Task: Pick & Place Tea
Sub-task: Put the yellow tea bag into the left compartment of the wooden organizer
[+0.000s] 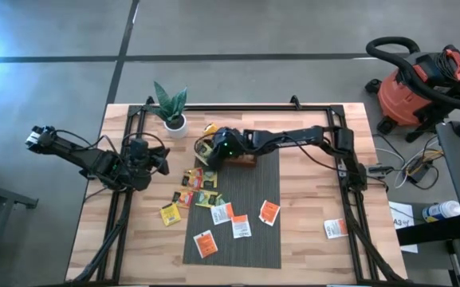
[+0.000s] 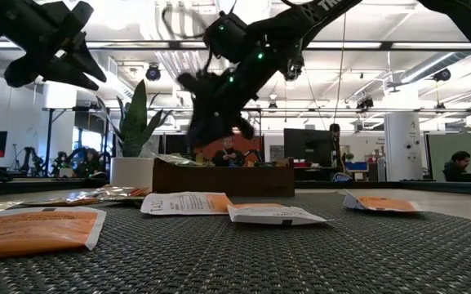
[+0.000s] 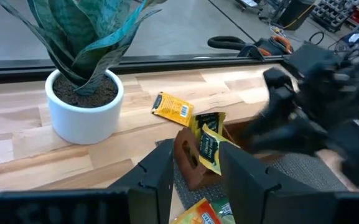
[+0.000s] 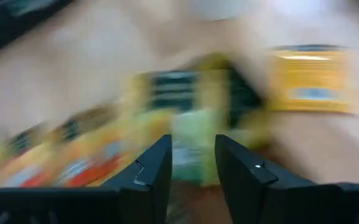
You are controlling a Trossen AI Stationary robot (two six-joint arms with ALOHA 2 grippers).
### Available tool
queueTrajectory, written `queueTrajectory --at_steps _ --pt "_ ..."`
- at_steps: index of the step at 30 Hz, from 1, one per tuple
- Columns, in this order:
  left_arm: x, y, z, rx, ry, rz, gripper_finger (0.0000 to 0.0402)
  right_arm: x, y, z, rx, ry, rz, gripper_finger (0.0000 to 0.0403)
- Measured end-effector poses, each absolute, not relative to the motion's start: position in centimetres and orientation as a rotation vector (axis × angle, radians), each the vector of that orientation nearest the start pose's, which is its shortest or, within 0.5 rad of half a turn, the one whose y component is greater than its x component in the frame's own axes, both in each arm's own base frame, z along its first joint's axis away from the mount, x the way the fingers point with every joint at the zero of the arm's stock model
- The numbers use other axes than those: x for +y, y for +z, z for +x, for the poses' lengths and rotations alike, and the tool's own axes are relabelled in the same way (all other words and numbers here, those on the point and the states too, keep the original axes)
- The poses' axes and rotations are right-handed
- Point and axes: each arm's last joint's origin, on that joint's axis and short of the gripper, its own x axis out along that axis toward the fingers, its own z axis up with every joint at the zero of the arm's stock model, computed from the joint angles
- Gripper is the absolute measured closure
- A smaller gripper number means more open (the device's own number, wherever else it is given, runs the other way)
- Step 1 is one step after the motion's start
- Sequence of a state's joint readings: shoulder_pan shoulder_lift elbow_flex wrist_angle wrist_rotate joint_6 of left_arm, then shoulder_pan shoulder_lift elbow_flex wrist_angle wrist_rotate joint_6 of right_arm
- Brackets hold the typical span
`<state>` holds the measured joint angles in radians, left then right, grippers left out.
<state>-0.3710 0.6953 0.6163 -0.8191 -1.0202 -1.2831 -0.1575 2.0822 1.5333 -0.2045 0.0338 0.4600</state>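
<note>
Many small tea sachets (image 1: pixel 214 206) lie scattered on the grey mat (image 1: pixel 261 231) and the wooden table (image 1: pixel 309 239): yellow and green ones near the mat's upper left, white-and-orange ones lower down, and one white-and-orange sachet (image 1: pixel 336 229) well apart to the right. The print on them is too small to read. The right gripper (image 1: pixel 216 151) hangs over the end of the brown wooden tray (image 1: pixel 241 162), where green and yellow sachets (image 3: pixel 208 144) stand tilted; its fingers (image 4: pixel 157 171) are apart with a narrow gap, clamped on nothing I can see. The left gripper (image 1: pixel 159 162) waits beside the potted plant (image 1: pixel 171 108), fingers (image 3: pixel 160 177) apart.
</note>
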Motion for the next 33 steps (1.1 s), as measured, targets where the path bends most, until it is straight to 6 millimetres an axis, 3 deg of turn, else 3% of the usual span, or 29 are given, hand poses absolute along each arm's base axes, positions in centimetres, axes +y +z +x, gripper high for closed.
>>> queueTrajectory --at_steps 2,8,13,27,33 --pt "-2.0 24.9 12.0 0.196 0.903 -0.612 0.0280 -6.9 19.3 45.5 0.719 -0.191 0.523 0.0293" --pt "-2.1 24.9 12.3 0.186 0.899 -0.621 0.0280 -6.9 15.5 46.1 0.811 -0.187 0.556 0.0316" --pt "-2.3 24.8 12.6 0.181 0.900 -0.636 0.0280 -7.3 16.6 47.0 0.755 -0.176 0.540 0.0327" --pt "-2.5 24.6 13.3 0.176 0.899 -0.660 0.0280 -9.2 16.9 46.9 0.722 -0.260 0.525 0.0325" --pt "-2.6 24.6 13.4 0.174 0.900 -0.660 0.0280 -10.0 15.6 47.1 0.721 -0.314 0.515 0.0323"
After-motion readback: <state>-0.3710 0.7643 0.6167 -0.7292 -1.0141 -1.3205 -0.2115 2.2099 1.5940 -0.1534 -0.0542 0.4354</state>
